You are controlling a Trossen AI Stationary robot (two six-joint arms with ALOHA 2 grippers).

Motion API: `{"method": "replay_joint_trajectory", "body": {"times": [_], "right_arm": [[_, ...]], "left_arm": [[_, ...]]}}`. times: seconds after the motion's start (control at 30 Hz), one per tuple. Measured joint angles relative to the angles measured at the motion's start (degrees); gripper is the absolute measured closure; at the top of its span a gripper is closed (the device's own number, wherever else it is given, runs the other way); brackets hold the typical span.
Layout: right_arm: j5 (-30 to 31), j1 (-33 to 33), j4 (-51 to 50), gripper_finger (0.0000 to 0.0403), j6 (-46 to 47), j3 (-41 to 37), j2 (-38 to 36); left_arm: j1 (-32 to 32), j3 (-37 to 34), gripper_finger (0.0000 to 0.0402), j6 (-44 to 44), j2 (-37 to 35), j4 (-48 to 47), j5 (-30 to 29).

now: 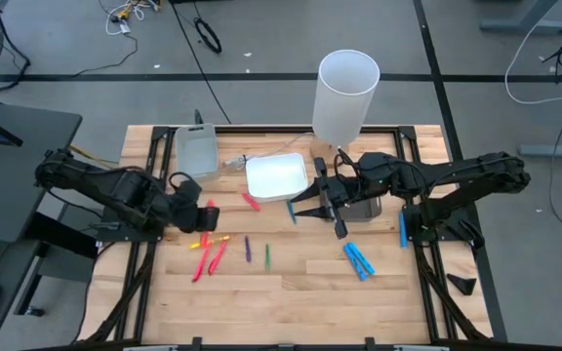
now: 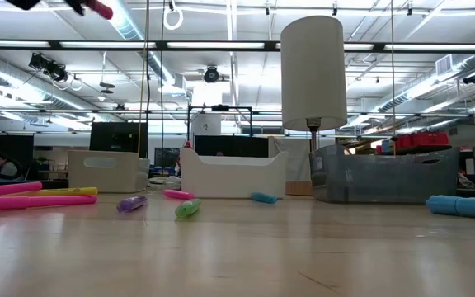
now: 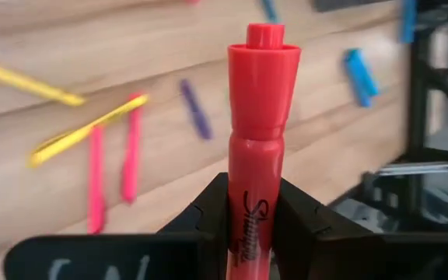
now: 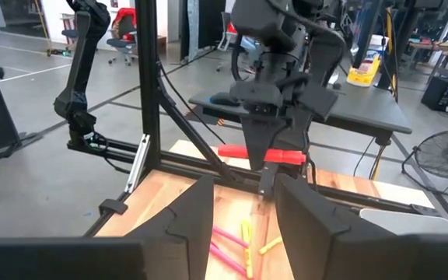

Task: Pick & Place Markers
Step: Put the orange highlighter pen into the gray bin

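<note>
— What's the left hand doing over by the left edge of the desk?

— It's clamped on a red marker. The wrist camera shows the fingers pinching the barrel from both sides, cap end sticking out ahead. It's up off the wood, not resting.

— And the loose markers?

— Just beside that hand lie the pink markers and a yellow marker, flat on the wood. A bit further along, a purple marker and a green marker lie side by side, apart from each other. Another red one sits against the white tray near the middle of the far edge.

— Trays?

— A grey tray at the far left, the white one in the middle, a dark tray to its right, partly under the arm. A tall white cylinder stands at the far edge.

— The right hand?

— It hangs between the white tray and the dark one, fingers apart, nothing between them. Blue markers lie toward the near right, and one more blue marker by the right edge.
</note>
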Motion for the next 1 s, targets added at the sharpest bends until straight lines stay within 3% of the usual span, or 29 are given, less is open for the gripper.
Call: {"method": "replay_joint_trajectory", "body": {"times": [0.27,0.53,0.73,1.0], "right_arm": [[0.02,0.00,-0.02,0.0264,-0.07,0.00,0.00],[0.00,0.00,-0.02,0.0264,-0.10,0.00,0.02],[0.01,0.00,-0.02,0.0264,-2.17,0.00,0.02],[0.00,0.02,0.50,0.0264,-3.45,0.02,0.02]], "left_arm": [[0.07,0.00,0.0334,-6.92,0.03,-10.93,5.37],[2.37,0.00,0.0334,-7.76,-0.03,-13.67,7.69],[13.03,0.02,0.0334,-0.76,-1.43,-16.59,11.87],[33.12,0.02,0.0333,14.75,-1.44,-17.18,18.63]]}}
